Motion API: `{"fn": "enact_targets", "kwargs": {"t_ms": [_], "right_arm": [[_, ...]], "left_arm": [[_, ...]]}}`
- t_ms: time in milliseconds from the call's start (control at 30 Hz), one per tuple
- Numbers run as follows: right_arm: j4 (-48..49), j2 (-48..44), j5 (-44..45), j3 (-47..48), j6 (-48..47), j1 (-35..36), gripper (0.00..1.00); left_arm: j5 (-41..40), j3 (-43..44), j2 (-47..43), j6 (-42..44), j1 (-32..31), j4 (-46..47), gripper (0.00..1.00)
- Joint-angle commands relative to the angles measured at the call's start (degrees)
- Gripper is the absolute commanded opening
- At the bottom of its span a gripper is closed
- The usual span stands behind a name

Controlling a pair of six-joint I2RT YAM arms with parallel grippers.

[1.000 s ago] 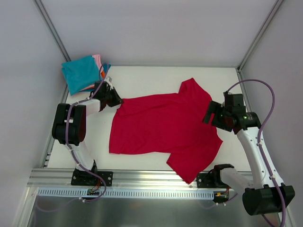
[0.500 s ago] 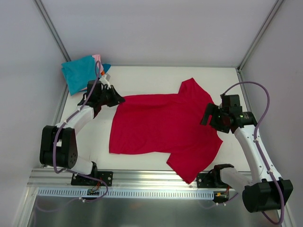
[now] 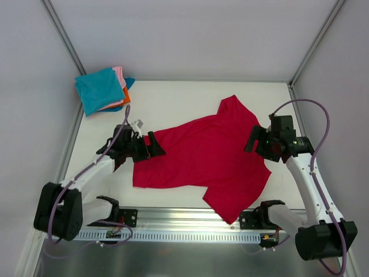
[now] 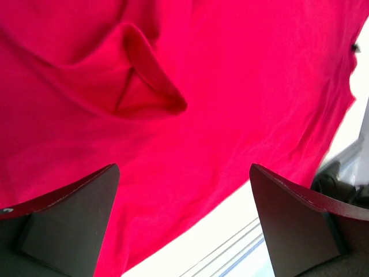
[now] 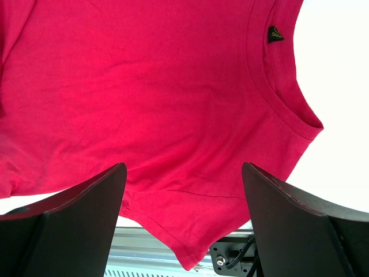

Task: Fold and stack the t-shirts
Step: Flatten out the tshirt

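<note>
Left gripper [image 4: 183, 219] jaws spread wide, nothing pinched, low over a puckered hem of the red t-shirt [image 3: 202, 156], which lies spread mid-table. Right gripper [image 5: 183, 219] also spread, empty, above the collar w/ its black tag [image 5: 275, 34]. Best bet: flatten that pucker, pinch hem edge, fold straight. Count: 1 red shirt; stack [image 3: 104, 89] far left, approx 4 layers: teal, pink, orange, blue.

From my station, both arms were white tubes joined by chunky black housings, each trailed by a looping lilac cable. The right arm's wrist block showed a small green light. The left gripper [image 4: 183, 222] and right gripper [image 5: 183, 222] had broad, dark, matte wedge-shaped fingers. The black bases were bolted to a silver rail
</note>
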Motion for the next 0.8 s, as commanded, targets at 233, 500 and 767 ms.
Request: {"fn": "enact_targets", "kwargs": {"t_ms": [233, 500, 767], "right_arm": [[-2.4, -2.7, 0.8, 3.0, -0.9, 0.0, 0.86], [-2.8, -2.8, 0.8, 3.5, -0.7, 0.1, 0.86], [-2.8, -2.9, 1.4, 3.1, -1.1, 0.0, 0.86]], "left_arm": [[-17.8, -1.6, -10.8, -5.6, 0.1, 7.7, 0.99], [-12.0, 2.8, 1.5, -9.5, -0.2, 9.3, 0.99], [-11.7, 6.1, 8.2, -10.3, -2.9, 9.5, 0.97]]}}
